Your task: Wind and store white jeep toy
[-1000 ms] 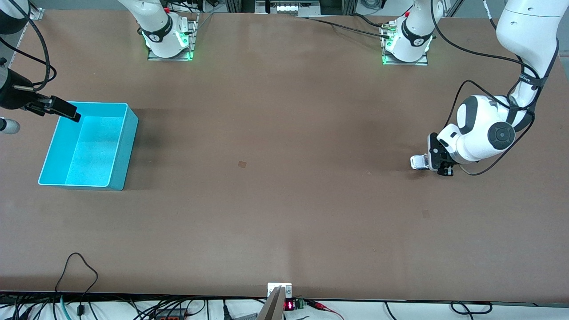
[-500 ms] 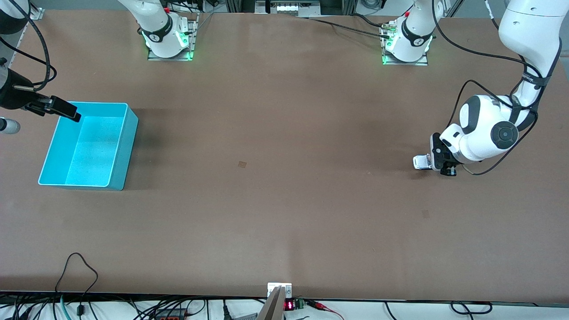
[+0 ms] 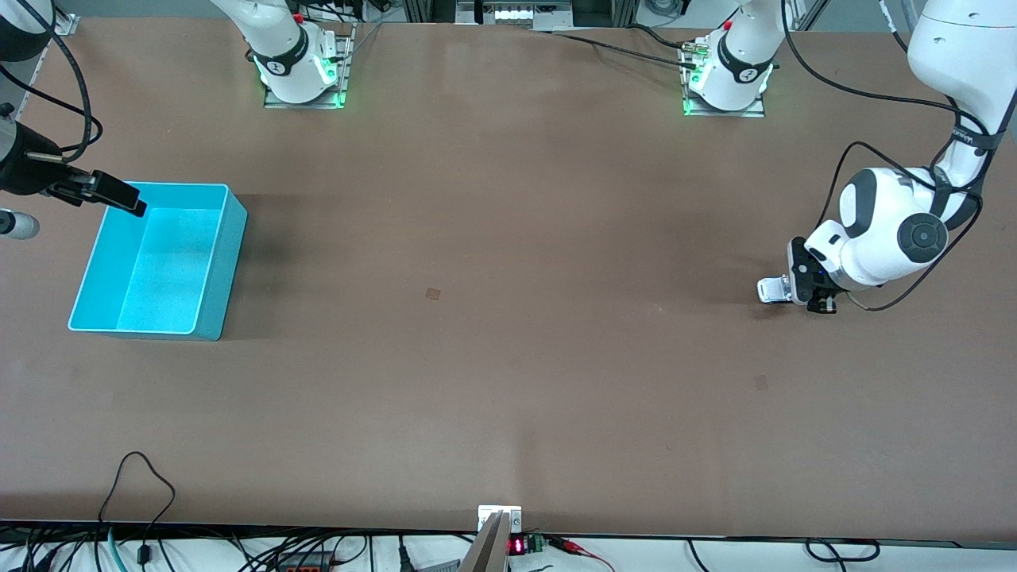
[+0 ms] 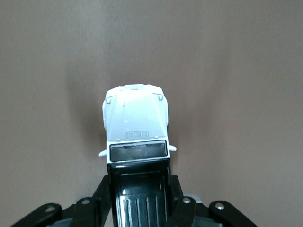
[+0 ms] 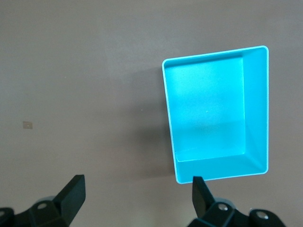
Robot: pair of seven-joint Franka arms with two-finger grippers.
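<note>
The white jeep toy (image 3: 769,289) has a black roof panel and sits low on the brown table toward the left arm's end. My left gripper (image 3: 788,291) is shut on its rear half. In the left wrist view the jeep toy (image 4: 136,120) points its hood away from the left gripper (image 4: 138,189), and black fingers (image 4: 179,203) press both sides of the roof. The turquoise bin (image 3: 171,262) stands empty toward the right arm's end. My right gripper (image 3: 133,206) waits open above the bin's rim. The right wrist view shows the right gripper (image 5: 137,194) holding nothing, with the bin (image 5: 213,113) below.
Two small square marks (image 3: 433,293) (image 3: 761,382) lie on the table surface. The arm bases (image 3: 302,71) (image 3: 727,75) stand along the edge farthest from the front camera. Cables (image 3: 139,477) and a bracket (image 3: 499,516) lie at the nearest edge.
My left gripper has drawn the jeep toy along the table toward the left arm's end. The right arm has not moved.
</note>
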